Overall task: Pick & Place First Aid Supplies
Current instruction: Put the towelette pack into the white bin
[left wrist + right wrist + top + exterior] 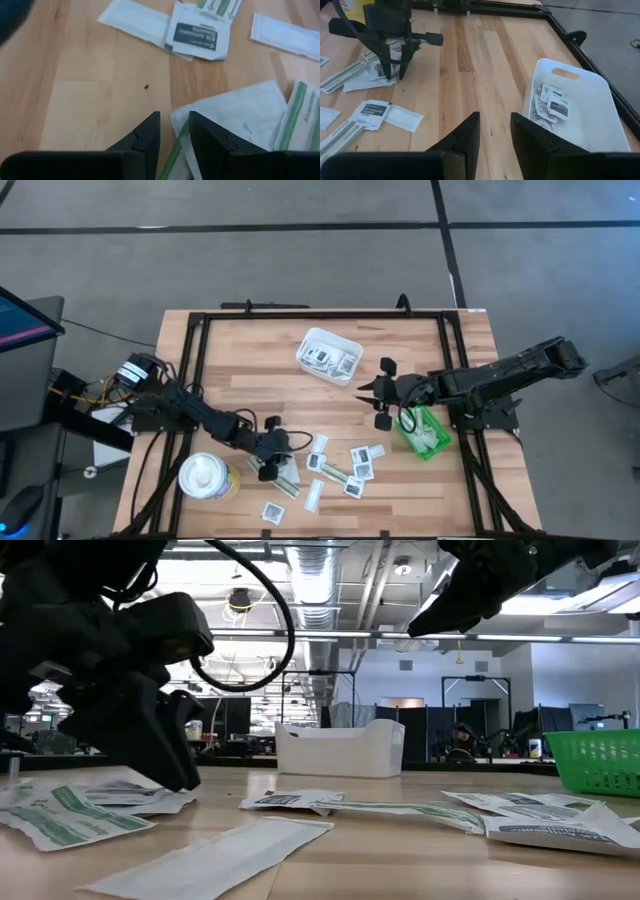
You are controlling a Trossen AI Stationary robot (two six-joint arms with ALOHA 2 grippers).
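My left gripper [173, 134] is down on the table [250, 370], fingers slightly apart astride a packet [235, 117] edge. My right gripper [494, 131] hovers, fingers apart and empty, beside the tray [592, 95].

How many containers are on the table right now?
3: white rectangular plastic tray at the far middle, green mesh bin under the right arm, round white-lidded yellow canister near the left arm. None seems hidden.

Two dark arms, each with one tool. One white tray [328, 352], one green bin [424, 432], one round white tub [206, 476]. About a dozen small flat packets [362, 453] loose on one desk [260, 370].
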